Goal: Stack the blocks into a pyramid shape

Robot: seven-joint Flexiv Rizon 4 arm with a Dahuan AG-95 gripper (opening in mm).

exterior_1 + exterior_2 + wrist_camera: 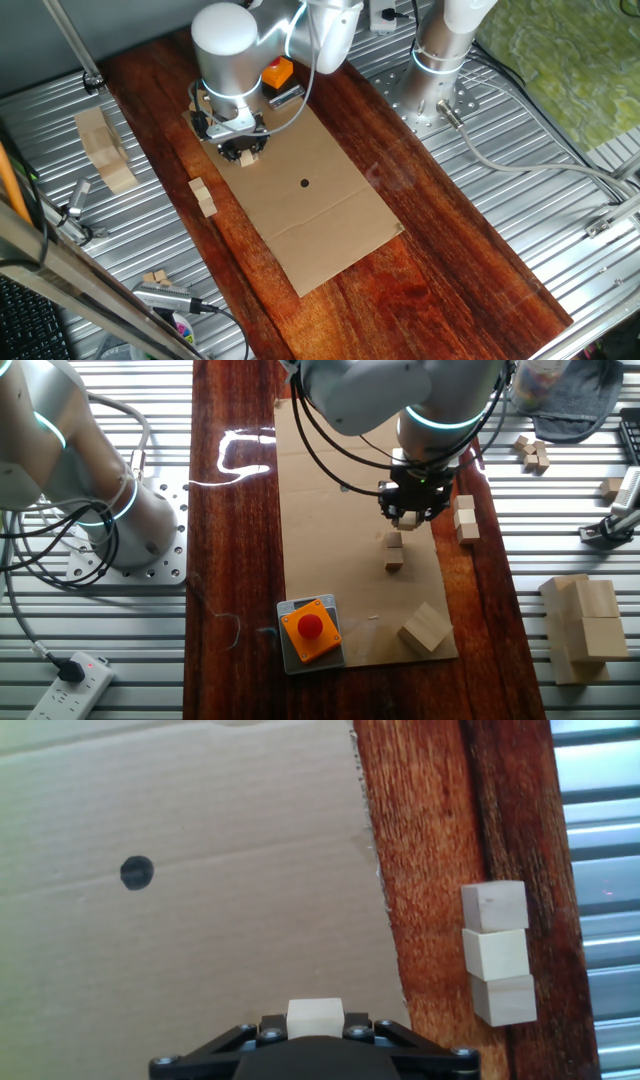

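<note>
The gripper point(411, 515) hangs low over the cardboard sheet point(320, 200), and in the hand view one pale block point(315, 1017) sits right between the jaws, which look clamped on it. Two more blocks point(394, 550) lie on the cardboard just in front of the gripper in the other fixed view (whether they touch each other is hard to tell). Off the sheet, a row of three blocks point(497, 952) lies end to end on the dark wooden worktop point(450, 250), beside the cardboard's edge. A larger faceted wood chunk point(425, 627) rests near the orange button box point(309, 628).
</note>
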